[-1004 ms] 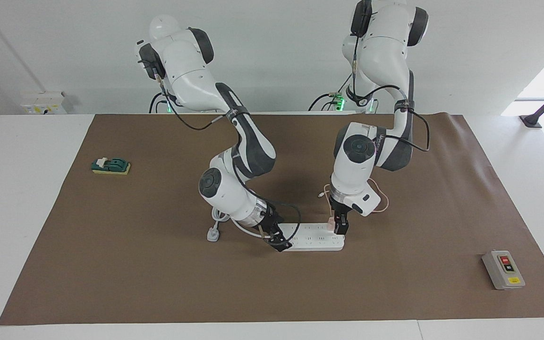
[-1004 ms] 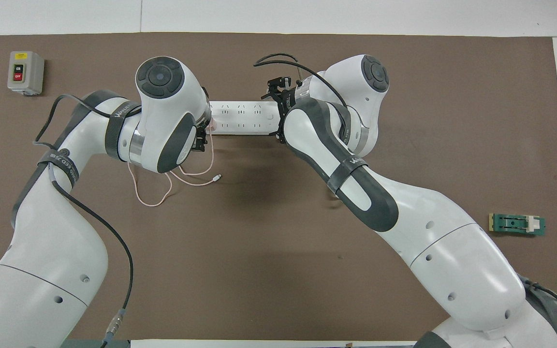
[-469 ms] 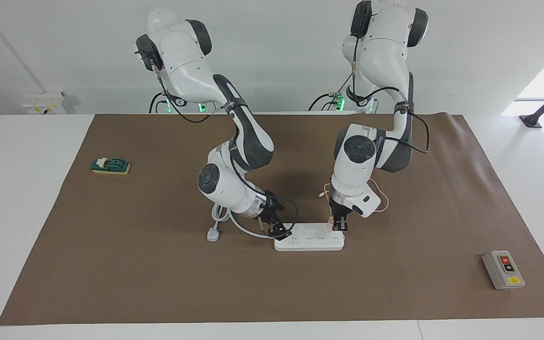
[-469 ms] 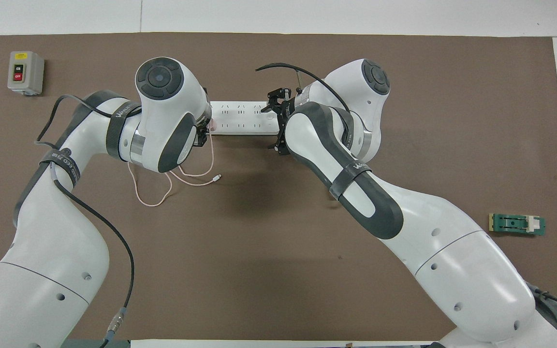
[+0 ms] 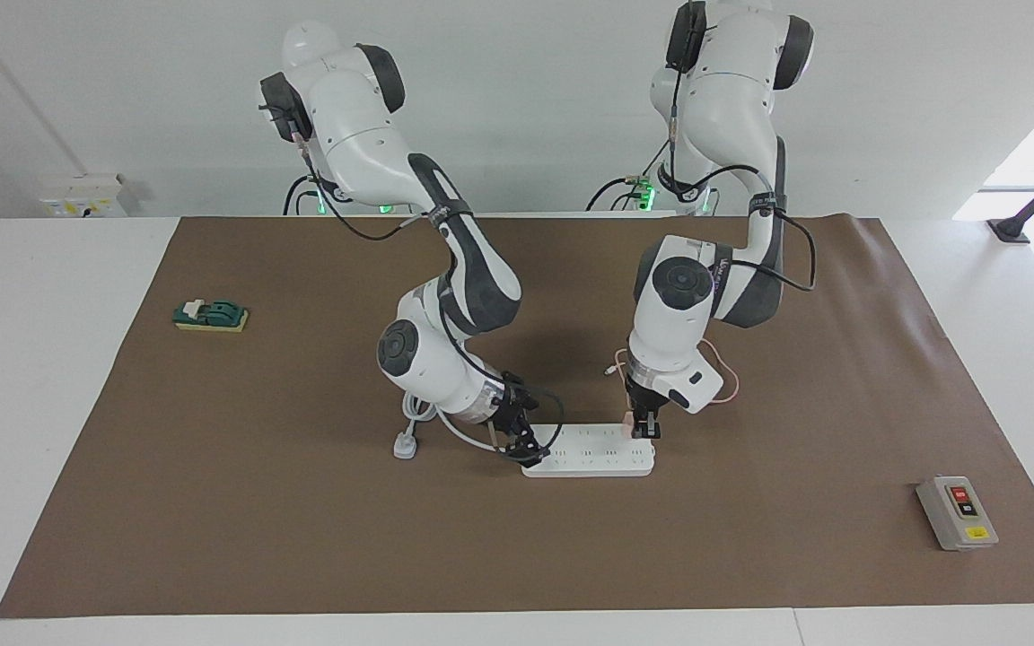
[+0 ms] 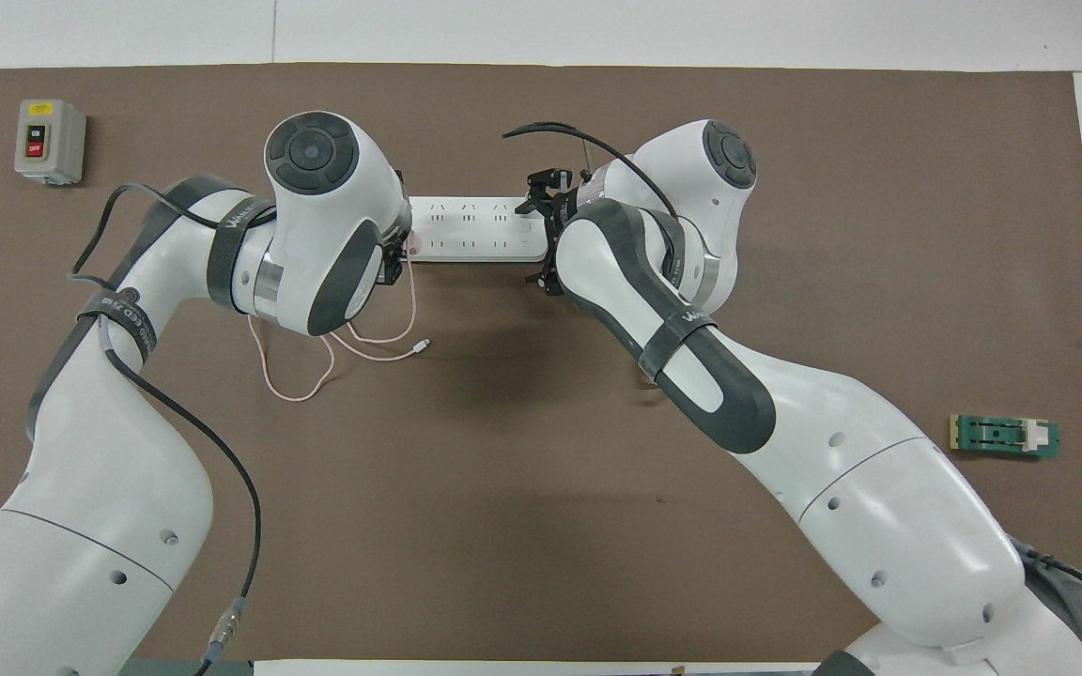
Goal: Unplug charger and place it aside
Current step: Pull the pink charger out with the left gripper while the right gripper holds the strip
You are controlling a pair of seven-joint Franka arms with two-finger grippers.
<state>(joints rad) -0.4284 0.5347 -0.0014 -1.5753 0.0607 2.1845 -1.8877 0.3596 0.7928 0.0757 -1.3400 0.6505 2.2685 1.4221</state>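
Left claw [image 5: 644, 429] clenched on charger [image 5: 629, 422]; right claw [image 5: 526, 446] pins strip [image 5: 591, 451], grip unclear. Pull straight up.

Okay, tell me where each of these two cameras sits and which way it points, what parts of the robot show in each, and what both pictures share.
Facing view: high across the table, looking back at the robots; both arms show whole from their bases, left end effector shut on the small pale pink cube charger.
Overhead view: high above the robots' end, looking forward and steeply down; both arms enter from the bottom edge.
Shared: long white plastic power strip, grey box with red and black buttons, green block, brown mat; half a turn apart.
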